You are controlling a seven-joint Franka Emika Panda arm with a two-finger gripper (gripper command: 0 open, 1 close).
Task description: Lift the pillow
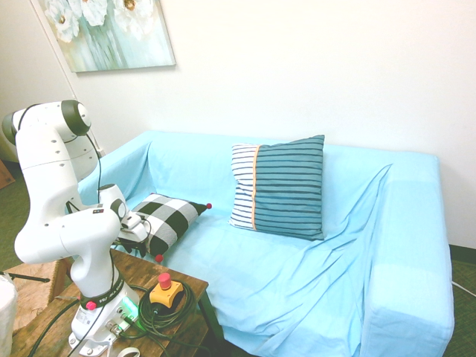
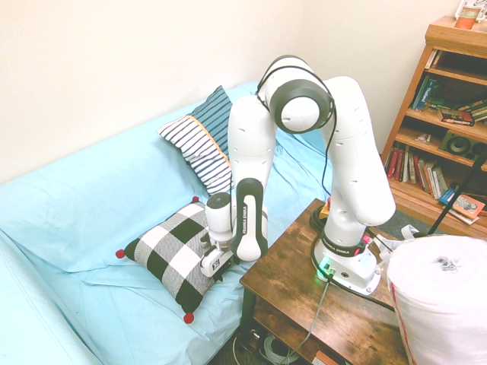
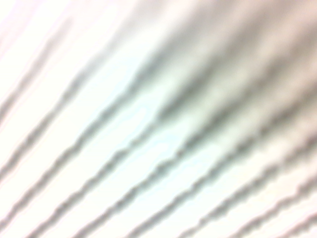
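The pillow (image 1: 171, 213), a small black-and-white check cushion with red pom-poms at its corners, lies on the left seat of the light blue sofa (image 1: 297, 282). The second exterior view shows the same pillow (image 2: 167, 247) near the sofa's front edge. My gripper (image 1: 138, 232) is open against the pillow's edge on the side nearest the arm. In the second exterior view the gripper (image 2: 208, 269) is at the pillow's side, a dark fingertip showing. Only blurred pale woven cloth fills the wrist view.
A larger teal-and-white striped pillow (image 1: 282, 186) leans on the sofa back to the right. The arm stands on a wooden side table (image 2: 300, 293) with a yellow stop button (image 1: 165, 288). A bookshelf (image 2: 449, 114) and a white roll (image 2: 441, 296) stand beside it.
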